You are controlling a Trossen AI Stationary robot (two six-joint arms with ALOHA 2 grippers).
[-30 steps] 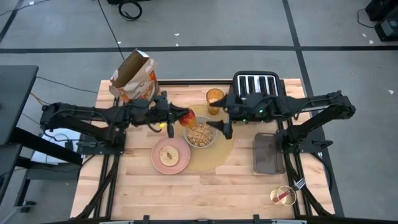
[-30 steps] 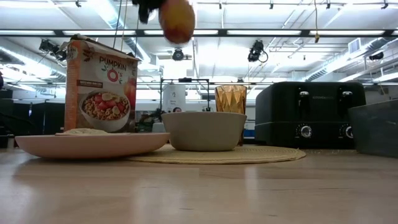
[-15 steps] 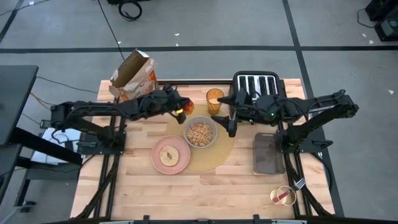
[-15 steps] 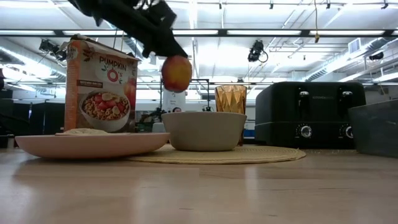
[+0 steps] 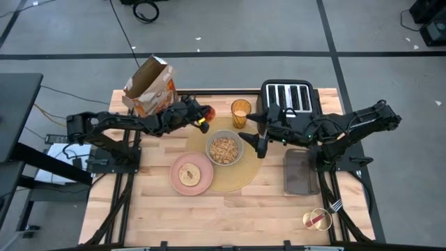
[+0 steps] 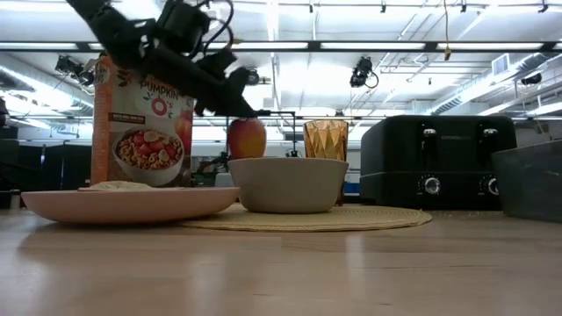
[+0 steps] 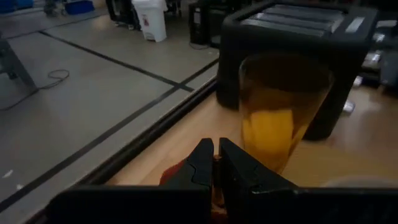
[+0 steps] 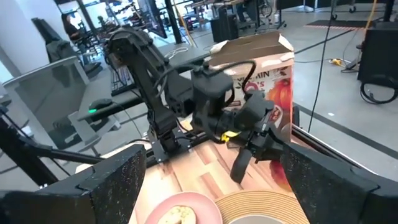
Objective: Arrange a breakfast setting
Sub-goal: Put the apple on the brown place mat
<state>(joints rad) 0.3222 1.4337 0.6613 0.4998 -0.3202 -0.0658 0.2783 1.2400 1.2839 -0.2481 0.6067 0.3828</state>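
Note:
The red-yellow apple [image 6: 247,138] hangs under my left gripper [image 6: 237,112], beyond the grey bowl [image 5: 224,148] of cereal and left of the amber glass [image 5: 241,111]. The bowl stands on the round tan placemat [image 5: 245,173]. The pink plate [image 5: 192,173] lies with its right edge on the mat's left rim. My right gripper [image 5: 260,144] is open and empty, just right of the bowl. The red-handled fork [image 5: 324,217] lies by the front right corner. My left gripper is shut on the apple's top [image 7: 176,177]; the near-closed fingers [image 7: 202,163] hide the exact spot. They slant down from the table's left. The apple hangs upright below the fingertips, and the bowl hides its underside in the low view.
A black four-slot toaster [image 5: 287,97] stands at the far right and an open cereal box [image 5: 150,87] at the far left. A grey bin [image 5: 300,172] sits right of the mat. Bare wood lies along the near edge.
My left gripper has carried the apple from above the bowl's left rim toward the far edge and down, to bowl height beside the glass. It has stayed shut on the apple throughout. My right gripper has drifted a little toward the table's right.

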